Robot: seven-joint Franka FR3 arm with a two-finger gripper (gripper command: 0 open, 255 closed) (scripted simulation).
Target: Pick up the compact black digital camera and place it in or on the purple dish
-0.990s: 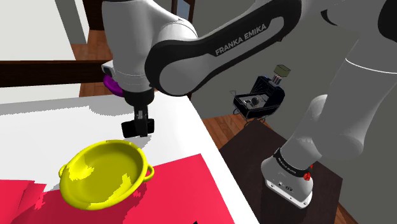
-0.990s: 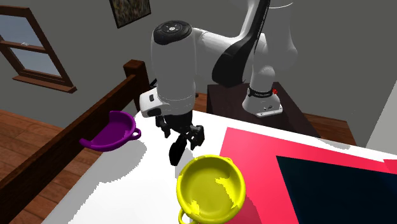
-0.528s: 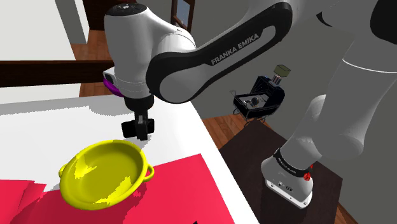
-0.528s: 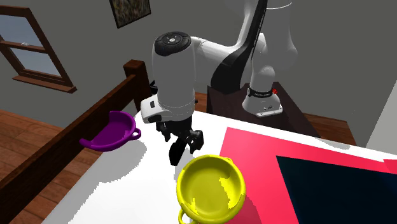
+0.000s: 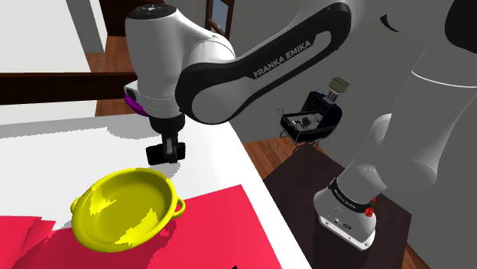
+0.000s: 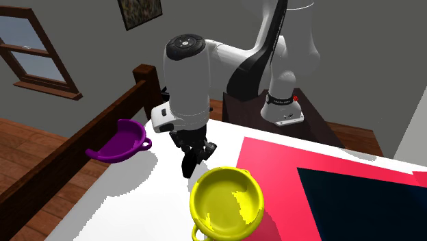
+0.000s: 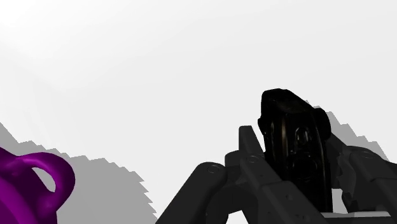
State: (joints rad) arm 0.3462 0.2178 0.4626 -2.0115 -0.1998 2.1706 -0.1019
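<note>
Nearest the stand in the shoulder view, a red cloth point(image 5: 222, 229) is covering part of the white surface point(image 5: 69, 149), w/ a yellow two-handled bowl point(image 5: 126, 206) sitting at its edge. Just beyond that bowl, the hand point(image 5: 166, 153) is hanging low over bare white, pointing down. Its fingers are pinching the black camera point(image 7: 291, 127) btwn them, and in the wrist view the camera body is standing up btwn the two fingers. It's still resting on the white surface, not yet lifted. Farther on, near the far edge, the purple dish point(image 6: 122, 140) is sitting beside a dark wooden rail point(image 6: 55, 159). In the shoulder view the arm is hiding most of it.

You're in the lift step: camera gripped, dish not yet reached. You're needing height first. The dish has a raised rim & a loop handle on the side facing the hand, so the camera's underside should be passing over both. Then you're heading away from the yellow bowl, straight for the dish, slowly, w/o twisting the wrist. You're aiming for the dish's hollow, not its rim: lowering till nearly touching, then spreading the fingers. The dish looks light & close to the edge, so a sideways nudge could be pushing it off.
</note>
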